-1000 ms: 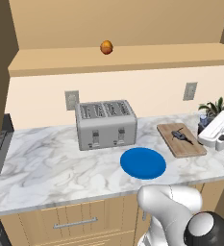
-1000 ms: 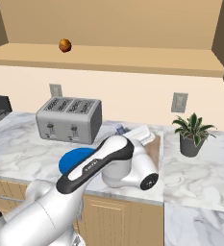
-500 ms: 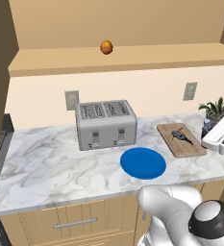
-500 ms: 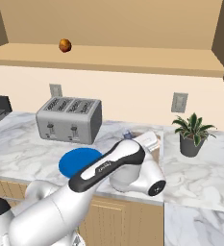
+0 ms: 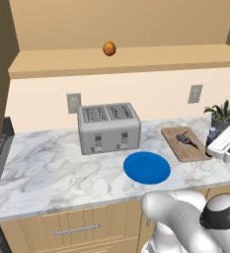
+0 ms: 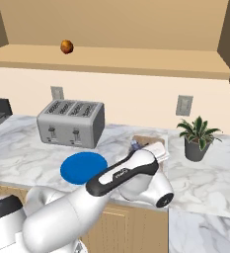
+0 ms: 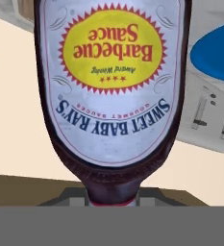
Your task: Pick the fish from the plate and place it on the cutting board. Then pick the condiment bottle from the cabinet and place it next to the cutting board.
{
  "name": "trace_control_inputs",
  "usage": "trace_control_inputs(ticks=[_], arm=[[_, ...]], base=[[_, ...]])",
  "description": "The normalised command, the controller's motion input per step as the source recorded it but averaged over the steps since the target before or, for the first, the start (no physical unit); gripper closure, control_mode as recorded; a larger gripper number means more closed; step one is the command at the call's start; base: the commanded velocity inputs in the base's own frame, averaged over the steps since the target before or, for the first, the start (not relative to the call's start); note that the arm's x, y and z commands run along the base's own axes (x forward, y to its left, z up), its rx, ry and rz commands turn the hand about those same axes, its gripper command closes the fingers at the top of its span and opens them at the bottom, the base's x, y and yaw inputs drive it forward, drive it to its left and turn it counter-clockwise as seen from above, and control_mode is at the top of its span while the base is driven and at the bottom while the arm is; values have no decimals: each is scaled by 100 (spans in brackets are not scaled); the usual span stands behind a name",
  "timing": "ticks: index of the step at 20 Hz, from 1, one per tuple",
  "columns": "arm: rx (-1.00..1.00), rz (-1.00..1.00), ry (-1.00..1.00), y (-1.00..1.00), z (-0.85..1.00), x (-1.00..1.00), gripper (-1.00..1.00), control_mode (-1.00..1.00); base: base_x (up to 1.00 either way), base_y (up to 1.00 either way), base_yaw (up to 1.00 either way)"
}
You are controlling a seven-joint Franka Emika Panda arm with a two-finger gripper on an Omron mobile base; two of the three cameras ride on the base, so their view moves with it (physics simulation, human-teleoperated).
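My fingers are closed around the bottle (image 7: 112,86), whose label fills my hand view upside down. My gripper (image 5: 220,141) is at the right end of the counter (image 5: 57,168), just beside the board (image 5: 183,148). The fish (image 5: 185,140) lies on the board. The plate (image 5: 147,168) is bare.

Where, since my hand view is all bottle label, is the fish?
Observer: The fish lies on the cutting board, in the left base view.
Operator: And the plate?
Observer: The plate is bare, in front of the toaster.
Operator: Where's my bottle against the board?
Observer: The condiment bottle, cap showing, sits just off the board's far side from the plate, by the potted plant; I cannot tell whether it touches the counter.
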Motion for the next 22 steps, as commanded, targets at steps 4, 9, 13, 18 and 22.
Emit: trace_control_inputs(ticks=[4,9,13,18,22], arm=[[6,0,0,-15,-5,2,100,-100],[2,0,0,-19,-2,0,100,-100],[0,0,0,-24,-8,0,100,-100],[0,0,0,-18,-20,0,100,-100],[0,0,0,-13,-27,5,100,-100]], base=[[0,0,0],[0,0,0],[0,0,0],[0,0,0],[0,0,0]])
